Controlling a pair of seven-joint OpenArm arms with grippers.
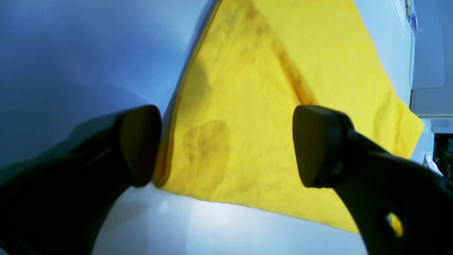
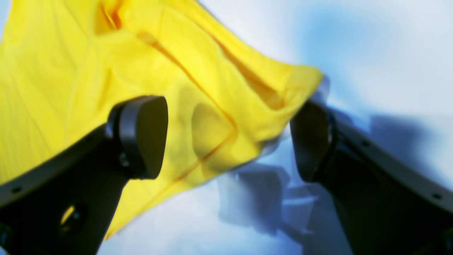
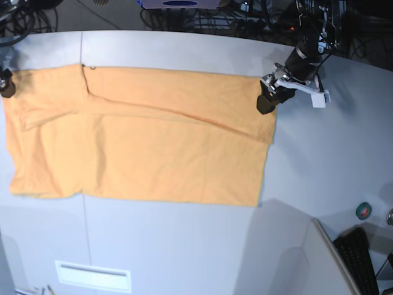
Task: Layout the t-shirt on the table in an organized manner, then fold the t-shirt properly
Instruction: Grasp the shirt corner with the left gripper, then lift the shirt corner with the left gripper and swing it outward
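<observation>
The t-shirt (image 3: 147,141) lies spread flat and wide across the table (image 3: 184,246), with a long diagonal crease along its far part. My left gripper (image 3: 266,103) hovers at the shirt's far right corner. In the left wrist view the left gripper (image 1: 226,147) is open, with the t-shirt (image 1: 269,88) lying flat between and beyond its fingers, its edge beside one pad (image 1: 139,145). My right gripper (image 3: 6,83) is at the shirt's far left corner. In the right wrist view the right gripper (image 2: 228,138) is open, and a raised, blurred corner of the t-shirt (image 2: 70,71) sits between its jaws.
A green tape roll (image 3: 363,211) lies near the table's right edge, and a black keyboard (image 3: 359,258) sits at the lower right beside a raised grey panel (image 3: 325,258). Cables and equipment (image 3: 202,15) crowd the space behind the table's far edge.
</observation>
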